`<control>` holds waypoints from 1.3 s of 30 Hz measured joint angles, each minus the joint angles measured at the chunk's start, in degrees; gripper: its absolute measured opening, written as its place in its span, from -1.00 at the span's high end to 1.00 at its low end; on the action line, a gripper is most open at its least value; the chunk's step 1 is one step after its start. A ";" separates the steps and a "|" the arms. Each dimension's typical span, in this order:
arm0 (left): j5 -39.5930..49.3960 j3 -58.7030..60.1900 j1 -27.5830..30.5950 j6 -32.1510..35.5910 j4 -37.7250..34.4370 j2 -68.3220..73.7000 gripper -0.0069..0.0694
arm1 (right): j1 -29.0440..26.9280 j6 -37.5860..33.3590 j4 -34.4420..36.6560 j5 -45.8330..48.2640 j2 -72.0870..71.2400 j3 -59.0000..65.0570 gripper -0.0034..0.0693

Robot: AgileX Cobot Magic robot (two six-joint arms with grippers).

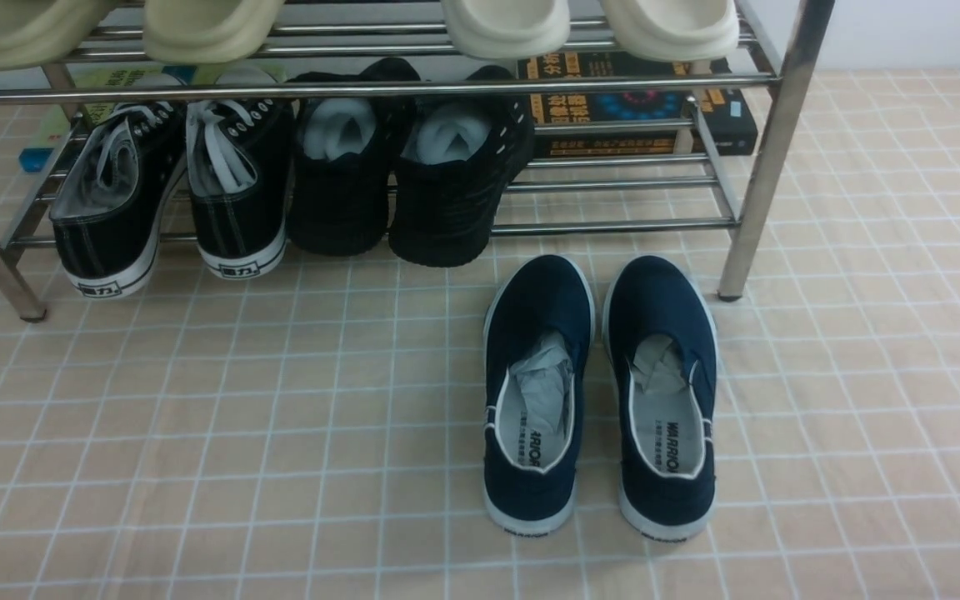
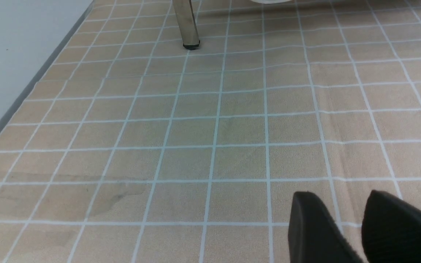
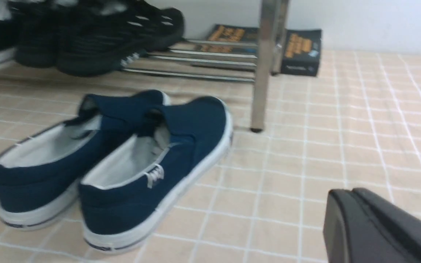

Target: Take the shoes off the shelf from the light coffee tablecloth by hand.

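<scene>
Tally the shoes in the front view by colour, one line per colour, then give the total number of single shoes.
Navy blue slip-ons, on the tablecloth in front of the shelf: 2
Black lace-up sneakers, lower tier: 2
All-black knit shoes, lower tier: 2
Pale cream shoes, top tier, partly cut off by the frame: 4
Total: 10

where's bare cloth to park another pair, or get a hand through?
Free: the tablecloth left of the navy shoes, in front of the shelf, and the strip to their right past the shelf's right leg. On the lower tier, bars are bare right of the black knit shoes. Crowded: that tier's left side, black sneakers beside knit shoes.
</scene>
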 joint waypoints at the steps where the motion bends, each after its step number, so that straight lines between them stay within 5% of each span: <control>1: 0.00 0.00 0.00 0.00 0.00 0.00 0.19 | -0.44 0.00 -0.08 0.00 0.00 0.19 0.90; 9: 0.06 0.00 0.00 0.00 0.02 0.00 0.19 | -10.40 0.39 -1.86 2.87 0.00 4.49 0.87; 39: 0.06 0.00 0.00 0.00 0.07 0.00 0.19 | -10.53 0.58 -1.80 4.62 0.00 4.28 0.77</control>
